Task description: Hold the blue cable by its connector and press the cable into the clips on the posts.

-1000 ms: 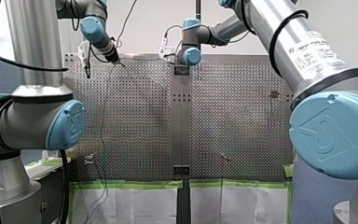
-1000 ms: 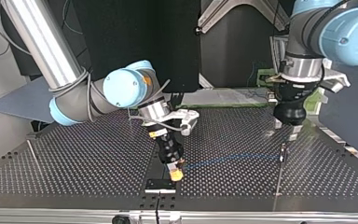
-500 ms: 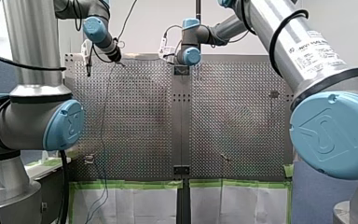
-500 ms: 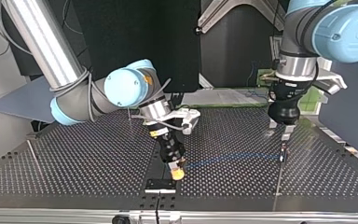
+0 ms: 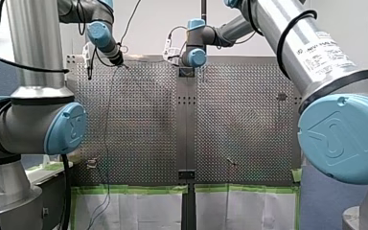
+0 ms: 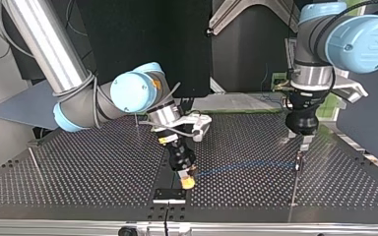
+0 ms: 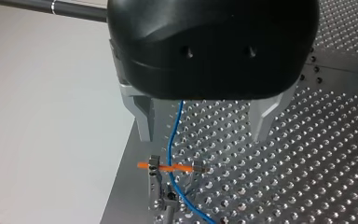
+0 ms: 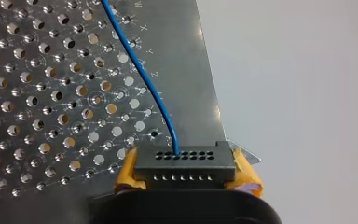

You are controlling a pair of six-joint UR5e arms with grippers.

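Currently the right gripper (image 8: 185,179) is clenched on the black connector (image 8: 185,161), with its yellow pads (image 8: 127,172) bearing on the two ends, low over the table (image 6: 78,167) near the 6 o'clock edge of the top view. The blue cable (image 6: 246,167) leaves the connector and runs toward 3 o'clock to a post (image 7: 154,191) carrying an orange clip (image 7: 168,166). In the top view the left gripper (image 7: 203,133) hangs at 12 o'clock of that post, released, its metal fingers (image 7: 143,119) spread to either side of the cable and touching nothing. The cable crosses the clip, but whether it is seated cannot be told. Probable faults from here: a descent off the cable line would drive a finger onto the post or push the cable down beside the clip. Excess pull from the right gripper would lift the cable out of the clip or strain it at the connector. Too little pull would leave slack that bows clear of the clip mouth
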